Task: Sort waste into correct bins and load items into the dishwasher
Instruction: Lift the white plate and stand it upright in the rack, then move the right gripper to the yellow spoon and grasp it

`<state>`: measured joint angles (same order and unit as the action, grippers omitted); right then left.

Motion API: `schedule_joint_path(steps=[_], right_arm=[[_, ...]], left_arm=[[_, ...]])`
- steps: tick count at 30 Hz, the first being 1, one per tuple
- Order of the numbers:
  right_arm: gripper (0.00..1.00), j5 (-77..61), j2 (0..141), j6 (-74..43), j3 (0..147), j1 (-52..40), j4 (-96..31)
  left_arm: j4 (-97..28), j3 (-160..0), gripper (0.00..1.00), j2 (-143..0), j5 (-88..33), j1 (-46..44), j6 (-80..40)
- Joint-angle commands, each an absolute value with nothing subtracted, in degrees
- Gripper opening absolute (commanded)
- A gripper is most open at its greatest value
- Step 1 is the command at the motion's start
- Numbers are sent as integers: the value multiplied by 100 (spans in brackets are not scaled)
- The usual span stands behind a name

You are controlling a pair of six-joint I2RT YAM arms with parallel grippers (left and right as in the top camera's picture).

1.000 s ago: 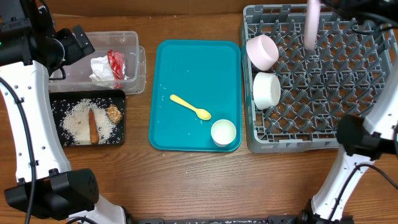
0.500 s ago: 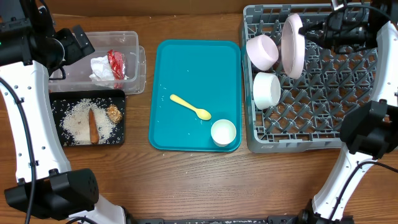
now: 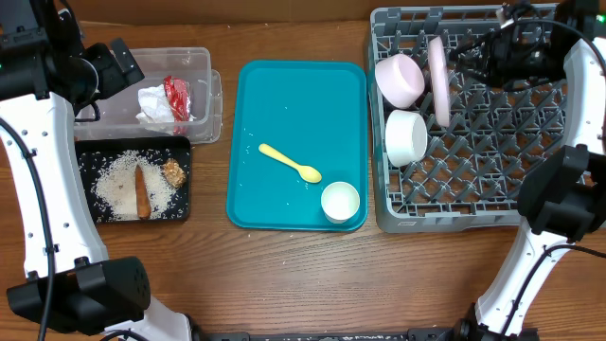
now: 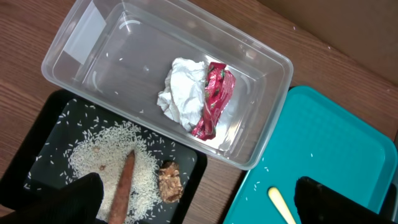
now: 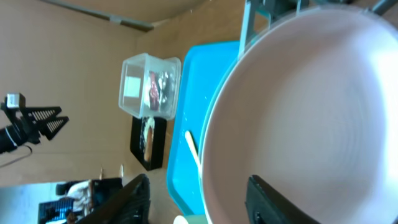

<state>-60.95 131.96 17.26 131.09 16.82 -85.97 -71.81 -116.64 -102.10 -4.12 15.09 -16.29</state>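
Grey dish rack at 3 o'clock, loaded at its 10 o'clock corner with pinkish bowl and white bowl on their sides, and with pale pink round plate on edge among the pegs just beside them. Teal tray at centre, carrying what is left to load: small white cup at its 5 o'clock corner, yellow spoon near its middle. Clear tub at 10 o'clock, with crumpled napkin and red wrapper touching inside. Black tray at 9 o'clock, with rice, carrot-like stick and brown food lump. Sorting judged done save a few stray specks on the teal tray; loading judged past halfway. Right arm arched over the rack's 12 o'clock edge, wrist pointing toward 9 o'clock, right gripper opening, letting go of the plate. Left arm raised at 10 o'clock, left gripper spread wide and empty above the edge where tub meets black tray.
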Motion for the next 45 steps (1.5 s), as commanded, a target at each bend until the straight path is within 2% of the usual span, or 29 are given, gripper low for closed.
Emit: schedule_joint_path(steps=[1, 12, 14, 16, 17, 19, 21, 23, 24, 26, 34, 39, 43, 45], right_arm=[[63, -6112, 13179, 1509, 13144, 1702, -8523], [62, -6014, 12084, 1194, 14000, 1514, -8836], [60, -5719, 11769, 1197, 14000, 1249, -9059], [54, -5221, 11493, 1194, 14000, 792, -9327], [47, -4851, 11382, 1166, 14000, 423, -9513], [46, -3986, 11354, 565, 13990, -117, -9706], [47, -3238, 11356, 25, 13889, -534, -9706], [48, -2683, 11365, -263, 13563, -1328, -9706], [50, -1966, 11382, -674, 13264, -1844, -9701], [52, -1361, 11389, -923, 12860, -2296, -9703], [51, -1181, 11389, -980, 11395, -2976, -9310], [52, -589, 11389, -1457, 11242, -3708, -8849], [59, 104, 11406, -1806, 11056, -4187, -7902], [66, 434, 11502, -1758, 10759, -4265, -6899]], left_arm=[[-7177, -11747, 100, -10156, -449, 1461, -1540], [-7177, -11747, 100, -10156, -449, 1459, -1540], [-7177, -11747, 100, -10156, -451, 1459, -1540], [-7177, -11747, 100, -10156, -449, 1459, -1540], [-7177, -11747, 100, -10156, -451, 1459, -1540], [-7177, -11747, 100, -10156, -449, 1461, -1540], [-7177, -11747, 100, -10156, -449, 1459, -1540], [-7177, -11747, 100, -10156, -449, 1459, -1540], [-7177, -11747, 100, -10156, -449, 1459, -1540], [-7175, -11747, 100, -10156, -449, 1459, -1540], [-7177, -11747, 100, -10156, -451, 1459, -1540], [-7177, -11747, 100, -10156, -449, 1459, -1540], [-7177, -11747, 100, -10156, -403, 1459, -1540], [-7177, -11747, 100, -10156, -405, 1459, -1540]])
